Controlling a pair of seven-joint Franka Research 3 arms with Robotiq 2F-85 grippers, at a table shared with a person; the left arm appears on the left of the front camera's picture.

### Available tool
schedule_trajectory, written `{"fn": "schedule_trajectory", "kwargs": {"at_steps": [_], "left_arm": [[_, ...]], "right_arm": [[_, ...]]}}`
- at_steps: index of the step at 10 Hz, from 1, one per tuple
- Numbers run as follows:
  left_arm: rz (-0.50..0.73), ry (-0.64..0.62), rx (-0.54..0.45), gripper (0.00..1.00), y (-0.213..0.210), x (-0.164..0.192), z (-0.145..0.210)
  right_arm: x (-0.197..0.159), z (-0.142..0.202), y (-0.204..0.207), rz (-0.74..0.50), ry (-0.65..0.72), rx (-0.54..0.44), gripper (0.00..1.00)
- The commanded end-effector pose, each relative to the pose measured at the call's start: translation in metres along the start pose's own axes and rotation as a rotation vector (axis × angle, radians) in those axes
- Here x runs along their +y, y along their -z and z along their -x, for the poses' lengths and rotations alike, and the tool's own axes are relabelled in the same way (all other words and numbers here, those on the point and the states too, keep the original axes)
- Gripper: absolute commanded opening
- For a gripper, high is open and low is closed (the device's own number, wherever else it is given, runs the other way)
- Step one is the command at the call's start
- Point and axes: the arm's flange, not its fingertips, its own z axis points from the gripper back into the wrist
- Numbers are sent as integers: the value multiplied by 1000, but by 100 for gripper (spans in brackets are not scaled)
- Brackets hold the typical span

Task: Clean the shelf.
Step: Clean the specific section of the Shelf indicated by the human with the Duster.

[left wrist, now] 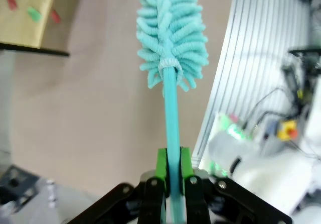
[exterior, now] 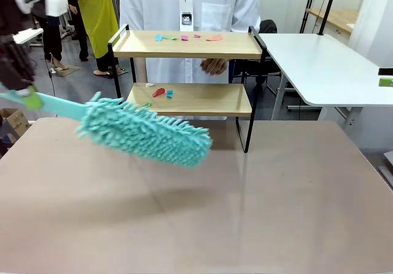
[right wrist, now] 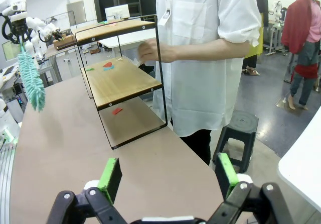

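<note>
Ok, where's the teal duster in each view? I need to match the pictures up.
Front view: duster left of centre, above the table, in front of the shelf.
Left wrist view: centre, rising from the left gripper, jaws shut on its handle, head at top.
Right wrist view: far left, hanging head-down.
Shared landmark: the shelf with coloured scraps, top left in the left wrist view, centre-left in the right wrist view.

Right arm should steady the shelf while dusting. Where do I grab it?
Probably the raised black side rail at the top right end of the shelf, coming from the right: it's a thin bar, while the boards are broad and flat.
</note>
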Motion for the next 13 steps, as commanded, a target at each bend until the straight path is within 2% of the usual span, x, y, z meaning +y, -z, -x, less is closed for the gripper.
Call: {"fn": "schedule_trajectory", "kwargs": {"at_steps": [1, 3, 5, 7, 8, 9, 13], "left_arm": [[-73, -161, -109, 13, 17, -20, -23], [-140, -323, -211, 13, 40, -33, -45], [-195, -410, -310, 13, 63, -34, -68], [-212, -428, -370, 13, 74, -34, -90], [-203, -436, -371, 13, 73, -29, -97], [-199, -426, -329, 13, 69, -33, -82], [-197, -427, -334, 13, 75, -31, -88]], "right_arm": [[0, -2, 1, -1, -5, 0, 100], [0, -2, 1, -1, -5, 0, 100], [0, -2, 1, -1, -5, 0, 100], [0, -2, 1, -1, -5, 0, 100], [0, -2, 1, -1, -5, 0, 100], [0, -2, 1, -1, -5, 0, 100], [0, -2, 1, -1, -5, 0, 100]]}}
